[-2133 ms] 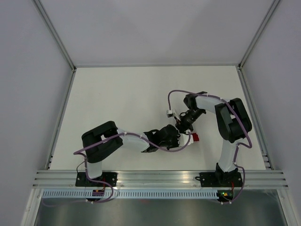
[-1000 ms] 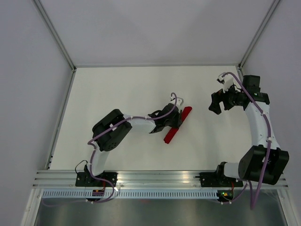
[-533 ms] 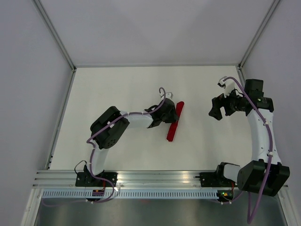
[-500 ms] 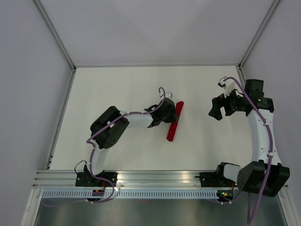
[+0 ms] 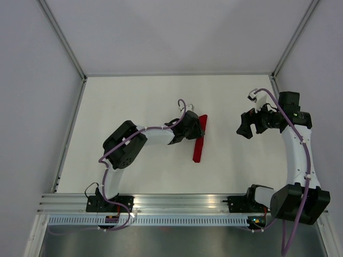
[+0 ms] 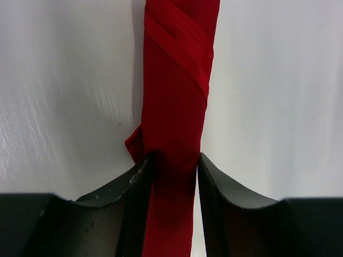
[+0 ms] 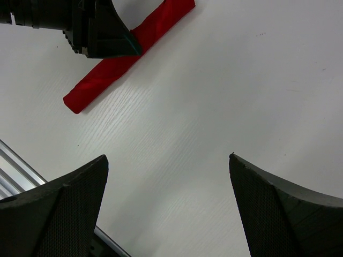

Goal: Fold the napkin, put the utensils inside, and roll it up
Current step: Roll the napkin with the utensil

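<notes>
The red napkin (image 5: 199,147) lies on the white table as a tight, narrow roll, running almost straight toward the near edge. My left gripper (image 5: 200,127) straddles its far part. In the left wrist view the roll (image 6: 177,80) runs between the black fingers (image 6: 134,198). The left finger touches it and a thin strip of table shows beside the right one, so my left gripper (image 6: 172,160) stands slightly open. My right gripper (image 5: 244,127) hovers wide open at the right, apart from the roll (image 7: 107,75), with nothing between its fingers (image 7: 168,156). The utensils are hidden.
The white table (image 5: 139,101) is walled by grey panels with aluminium posts. An aluminium rail (image 5: 177,202) runs along the near edge, also seen as the rail (image 7: 10,166) in the right wrist view. The left arm's elbow (image 5: 122,144) rests left of the roll.
The left gripper has swung the roll from slanted to nearly straight front to back and loosened its jaws around it. The right arm has risen and swung away to the right.
</notes>
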You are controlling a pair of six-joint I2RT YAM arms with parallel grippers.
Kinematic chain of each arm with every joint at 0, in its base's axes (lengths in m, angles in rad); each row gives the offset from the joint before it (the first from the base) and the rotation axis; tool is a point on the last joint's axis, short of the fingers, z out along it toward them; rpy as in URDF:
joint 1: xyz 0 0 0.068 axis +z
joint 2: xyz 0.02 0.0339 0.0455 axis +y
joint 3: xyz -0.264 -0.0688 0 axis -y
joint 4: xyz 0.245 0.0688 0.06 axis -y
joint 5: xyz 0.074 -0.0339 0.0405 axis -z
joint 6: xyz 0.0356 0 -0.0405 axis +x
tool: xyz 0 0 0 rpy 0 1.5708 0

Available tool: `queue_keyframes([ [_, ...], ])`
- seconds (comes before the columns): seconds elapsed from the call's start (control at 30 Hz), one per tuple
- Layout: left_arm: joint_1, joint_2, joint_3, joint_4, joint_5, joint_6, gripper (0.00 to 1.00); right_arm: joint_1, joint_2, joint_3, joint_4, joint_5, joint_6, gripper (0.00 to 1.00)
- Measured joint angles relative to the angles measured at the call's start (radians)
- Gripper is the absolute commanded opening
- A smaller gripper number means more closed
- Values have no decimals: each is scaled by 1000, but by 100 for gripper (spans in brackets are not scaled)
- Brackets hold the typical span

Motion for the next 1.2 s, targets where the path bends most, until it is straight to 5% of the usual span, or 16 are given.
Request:
queue_keyframes([
  [1.2,-33,-66,-51,-26,-41,92,59,0,20,-45,-7,-6,-8,98],
])
